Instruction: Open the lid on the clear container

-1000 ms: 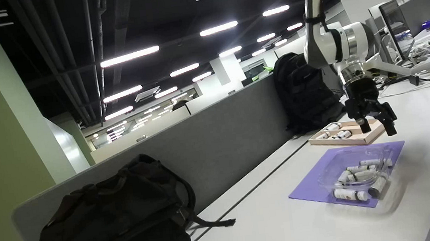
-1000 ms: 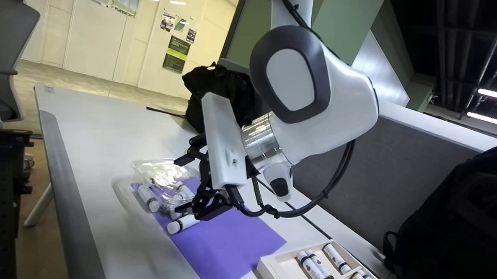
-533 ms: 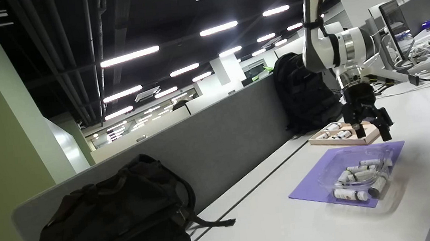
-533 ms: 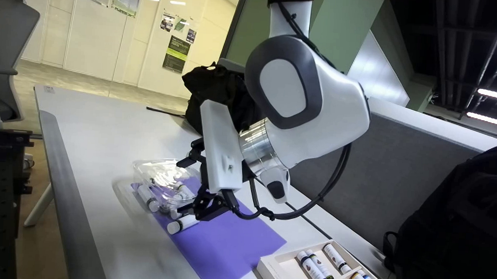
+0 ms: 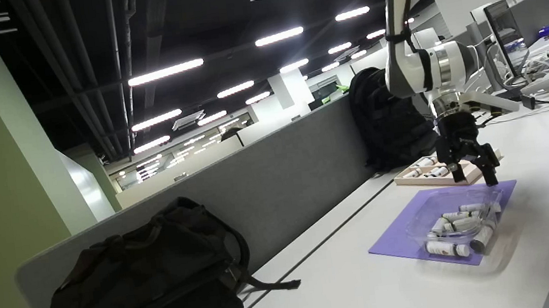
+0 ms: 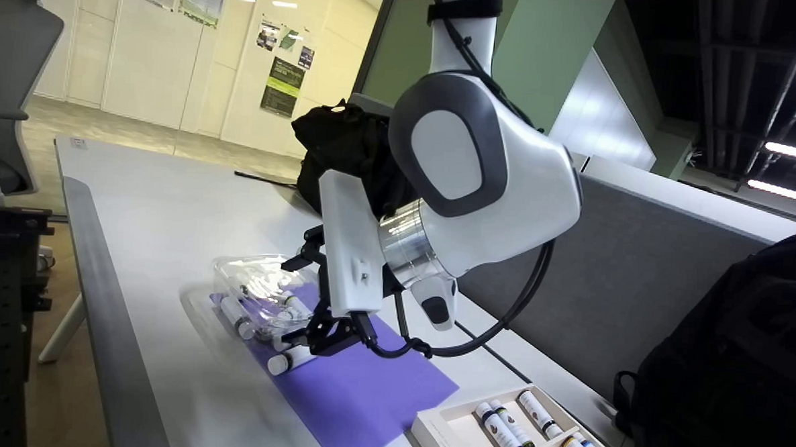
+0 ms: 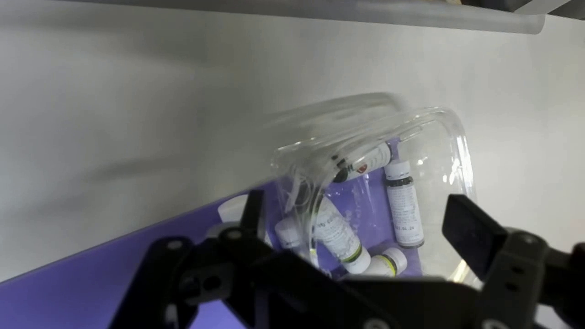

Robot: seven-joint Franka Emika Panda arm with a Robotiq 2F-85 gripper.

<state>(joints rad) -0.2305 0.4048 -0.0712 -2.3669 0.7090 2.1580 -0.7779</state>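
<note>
The clear container (image 5: 417,225) is a shallow transparent box on the purple sheet, with several white bottles showing through. It also shows in an exterior view (image 6: 231,270), its top shining with glare, and in the wrist view (image 7: 461,151). The lid cannot be told apart from the container's clear walls. My gripper (image 5: 475,178) is open and empty, pointing down above the container's end nearer the tan tray. In an exterior view the gripper (image 6: 292,302) overlaps the container. In the wrist view the gripper (image 7: 355,214) has its fingers wide apart with the container's end between them in the picture.
A purple sheet (image 5: 390,238) lies under the container. A white bottle (image 6: 284,363) lies beside the container. A tan tray (image 6: 436,427) with bottles stands near the sheet. Black backpacks (image 5: 150,284) (image 5: 388,116) lean on the grey partition (image 5: 296,167). The table edge (image 7: 292,10) shows in the wrist view.
My gripper has come down toward the container and shifted slightly left in an exterior view, with its fingers still open. The container and bottles have not moved.
</note>
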